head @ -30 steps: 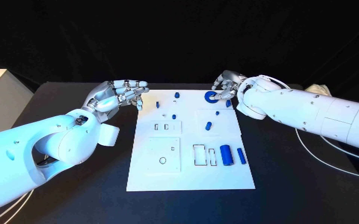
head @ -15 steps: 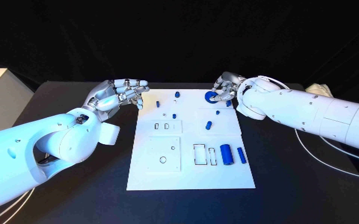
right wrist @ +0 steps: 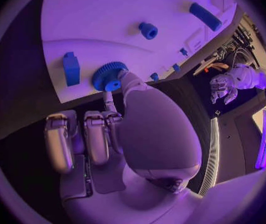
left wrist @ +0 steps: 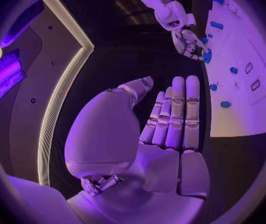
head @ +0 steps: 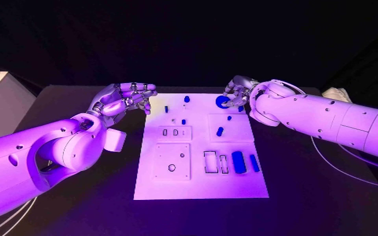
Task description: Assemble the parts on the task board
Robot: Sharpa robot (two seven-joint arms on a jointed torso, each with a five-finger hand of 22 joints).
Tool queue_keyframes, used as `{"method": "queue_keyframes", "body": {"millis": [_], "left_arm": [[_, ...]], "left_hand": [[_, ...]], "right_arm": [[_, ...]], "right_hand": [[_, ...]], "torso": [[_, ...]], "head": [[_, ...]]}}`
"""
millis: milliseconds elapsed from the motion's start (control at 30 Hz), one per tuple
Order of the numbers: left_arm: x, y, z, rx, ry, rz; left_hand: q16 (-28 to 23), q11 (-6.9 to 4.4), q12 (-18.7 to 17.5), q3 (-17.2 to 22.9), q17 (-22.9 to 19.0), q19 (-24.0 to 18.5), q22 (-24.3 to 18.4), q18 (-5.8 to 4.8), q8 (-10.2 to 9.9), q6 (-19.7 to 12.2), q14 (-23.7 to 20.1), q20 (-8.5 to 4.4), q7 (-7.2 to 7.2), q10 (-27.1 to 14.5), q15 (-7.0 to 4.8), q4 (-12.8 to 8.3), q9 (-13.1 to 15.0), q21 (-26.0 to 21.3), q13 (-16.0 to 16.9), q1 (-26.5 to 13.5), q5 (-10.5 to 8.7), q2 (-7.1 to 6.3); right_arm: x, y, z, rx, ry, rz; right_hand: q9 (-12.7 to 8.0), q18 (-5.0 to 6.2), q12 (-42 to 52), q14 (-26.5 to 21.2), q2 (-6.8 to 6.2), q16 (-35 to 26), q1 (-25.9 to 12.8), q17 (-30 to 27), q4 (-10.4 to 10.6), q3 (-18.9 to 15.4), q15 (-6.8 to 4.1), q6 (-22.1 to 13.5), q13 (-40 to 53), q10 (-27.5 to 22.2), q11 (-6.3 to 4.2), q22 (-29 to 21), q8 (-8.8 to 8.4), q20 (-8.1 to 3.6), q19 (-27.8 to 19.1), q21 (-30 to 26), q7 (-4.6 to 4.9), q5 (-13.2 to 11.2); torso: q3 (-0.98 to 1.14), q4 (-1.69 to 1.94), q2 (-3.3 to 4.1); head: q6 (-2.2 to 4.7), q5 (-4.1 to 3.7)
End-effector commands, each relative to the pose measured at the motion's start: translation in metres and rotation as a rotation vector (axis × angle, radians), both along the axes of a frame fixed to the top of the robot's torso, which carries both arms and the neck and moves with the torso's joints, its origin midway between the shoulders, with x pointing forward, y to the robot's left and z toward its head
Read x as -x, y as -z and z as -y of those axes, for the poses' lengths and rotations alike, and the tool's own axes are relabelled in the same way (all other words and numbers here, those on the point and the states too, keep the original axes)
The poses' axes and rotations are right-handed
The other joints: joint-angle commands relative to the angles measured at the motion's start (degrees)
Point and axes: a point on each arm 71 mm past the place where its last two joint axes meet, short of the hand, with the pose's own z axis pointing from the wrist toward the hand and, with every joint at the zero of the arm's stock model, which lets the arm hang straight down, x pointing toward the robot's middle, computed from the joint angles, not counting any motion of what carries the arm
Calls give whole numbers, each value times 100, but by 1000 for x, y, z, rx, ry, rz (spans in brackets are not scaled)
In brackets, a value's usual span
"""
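The white task board (head: 201,184) lies in the middle of the black table. A blue gear (head: 222,102) sits at its far edge, and my right hand (head: 238,92) pinches it between thumb and a fingertip; the gear (right wrist: 108,77) shows at that fingertip, the other fingers (right wrist: 83,134) curled back. My left hand (head: 124,98) hovers off the board's far left corner, holding nothing, its fingers (left wrist: 177,114) side by side and loosely bent. Small blue pegs (head: 187,99) stand on the far half. A thick blue cylinder (head: 238,162) and a slim bar (head: 254,163) lie near the right edge.
Beside the gear is a blue block (right wrist: 71,68), with a short peg (right wrist: 148,30) further in. Empty rectangular slots (head: 211,162) are next to the cylinder. A pale box (head: 10,99) stands at the table's left edge, and a white cable (head: 335,165) runs on the right.
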Motion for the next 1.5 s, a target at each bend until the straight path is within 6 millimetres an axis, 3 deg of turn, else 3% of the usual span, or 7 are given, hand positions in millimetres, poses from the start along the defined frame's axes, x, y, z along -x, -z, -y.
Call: {"method": "queue_keyframes", "body": {"millis": [33,333,433,733,900,1100,1500], "left_arm": [[0,-1,2,4,19,7],[0,-1,2,3,18,7],[0,-1,2,3,17,7],[-1,-1,2,3,17,7],[-1,-1,3,4,18,7],[-1,-1,4,5,21,7],[-1,-1,6,5,24,7]], "left_hand": [[18,-2,33,35,7,-39,9,41,-26,-48,-36,16,74,-24,11,-2,8,18,7,-29,-20,27],[31,-1,32,50,6,-46,14,42,-27,-51,-44,16,75,-29,11,-5,10,31,6,-23,-19,32],[31,-1,32,50,6,-46,14,42,-27,-51,-44,16,75,-29,11,-5,10,31,6,-23,-19,32],[37,-1,32,56,6,-48,16,42,-27,-52,-47,16,76,-31,11,-6,11,36,6,-20,-18,34],[37,-1,32,56,6,-48,16,42,-27,-52,-47,16,76,-31,11,-6,11,36,6,-20,-18,34],[37,-1,32,56,6,-48,16,42,-27,-52,-47,16,76,-31,11,-6,11,36,6,-20,-18,34],[46,-1,35,63,6,-53,19,42,-25,-52,-51,16,76,-29,12,-7,13,45,6,-20,-20,34]], "right_arm": [[2,4,-2,55,-24,10],[9,-1,-13,31,-63,86],[12,-4,-20,27,-85,128],[27,-14,-49,26,-168,240],[32,-16,-69,30,-215,259],[33,-16,-91,38,-253,273],[29,-6,-116,57,-269,264]], "right_hand": [[-9,-36,22,567,16,30,102,1378,-21,156,-34,69,1508,603,-23,1506,-19,-11,599,21,12,110],[-38,-36,22,566,-27,29,31,1374,-22,744,-92,318,1508,603,-84,1506,24,-55,599,21,-59,234],[-35,-36,22,567,-77,29,-106,1378,-19,868,-127,407,1508,603,-114,1506,51,-87,599,21,-94,31],[-27,-36,22,567,-86,29,-149,1377,-45,947,-152,476,1508,603,-135,1506,78,-109,599,21,-120,-29],[-27,-36,22,568,-87,31,-153,1384,-47,952,-154,481,1508,603,-137,1506,80,-111,599,21,-122,-32],[-27,-36,22,568,-87,31,-153,1384,-47,952,-154,481,1508,603,-137,1506,80,-111,599,21,-122,-32],[-27,-36,22,566,-87,29,-166,1376,-51,968,-160,489,1508,603,-141,1506,82,-116,599,21,-126,-41]], "torso": [[0,-2,-1],[-2,2,-6],[-5,9,-8],[-13,9,-7],[-8,10,-3],[-16,16,-4],[-5,13,7]], "head": [[3,-5],[13,-8],[23,-4],[37,4],[36,19],[39,22],[28,61]]}}
